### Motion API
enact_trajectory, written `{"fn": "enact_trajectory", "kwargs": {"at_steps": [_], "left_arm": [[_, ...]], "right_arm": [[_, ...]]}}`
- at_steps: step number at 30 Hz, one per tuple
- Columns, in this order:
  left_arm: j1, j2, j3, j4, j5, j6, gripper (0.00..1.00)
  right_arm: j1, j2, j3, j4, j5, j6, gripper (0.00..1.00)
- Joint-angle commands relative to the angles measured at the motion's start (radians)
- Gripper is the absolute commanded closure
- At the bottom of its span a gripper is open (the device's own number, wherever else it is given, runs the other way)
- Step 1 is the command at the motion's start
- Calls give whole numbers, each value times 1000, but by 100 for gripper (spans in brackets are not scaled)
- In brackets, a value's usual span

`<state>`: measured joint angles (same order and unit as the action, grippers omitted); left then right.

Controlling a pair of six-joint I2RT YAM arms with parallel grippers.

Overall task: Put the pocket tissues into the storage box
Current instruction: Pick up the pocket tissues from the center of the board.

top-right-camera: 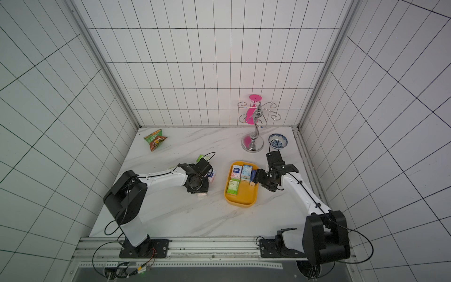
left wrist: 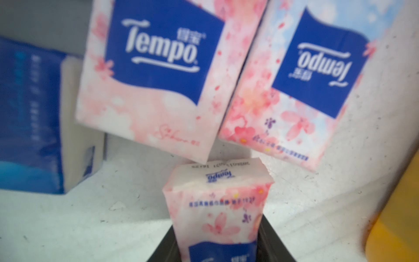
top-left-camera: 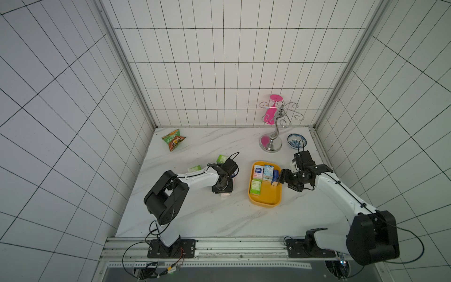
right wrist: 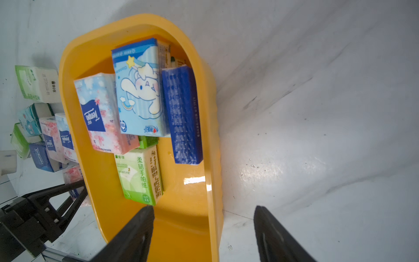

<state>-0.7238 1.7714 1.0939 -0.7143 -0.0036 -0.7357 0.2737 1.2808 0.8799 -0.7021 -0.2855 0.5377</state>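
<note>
My left gripper [left wrist: 217, 224] is shut on a pink-white pocket tissues packet [left wrist: 217, 188] held just above the table, left of the storage box. Two more pink-white packets [left wrist: 154, 74] and a dark blue one [left wrist: 29, 118] lie beyond it. Two green packets [top-left-camera: 222, 158] rest past the left arm. The yellow storage box [top-left-camera: 264, 203] holds pink-white [right wrist: 102, 113], teal-white [right wrist: 140, 90], dark blue [right wrist: 183, 115] and green [right wrist: 138, 174] packets. My right gripper [right wrist: 203, 209] is open and empty, straddling the box's right wall, one finger inside and one outside.
A green-orange snack bag [top-left-camera: 173, 139] lies at the back left. A chrome hook stand [top-left-camera: 271, 145] with a pink glass and a blue-white bowl [top-left-camera: 295, 141] stand behind the box at the back right. Tiled walls enclose three sides of the table.
</note>
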Motion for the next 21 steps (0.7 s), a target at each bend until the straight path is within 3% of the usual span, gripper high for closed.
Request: {"fn": "enact_trajectory", "kwargs": {"at_steps": [1,11,21], "left_arm": [[0,-39,8,-14,-15,9,57],[-64,-158,121,-202,-26,67,54],[-220,-82,318,-238,1,69,54]], "right_arm": [[-12,-20,39,-27,26,-11,26],[-21,-26,12,-70,117,10,26],[-66,-43,-29,-119,245,29,26]]}}
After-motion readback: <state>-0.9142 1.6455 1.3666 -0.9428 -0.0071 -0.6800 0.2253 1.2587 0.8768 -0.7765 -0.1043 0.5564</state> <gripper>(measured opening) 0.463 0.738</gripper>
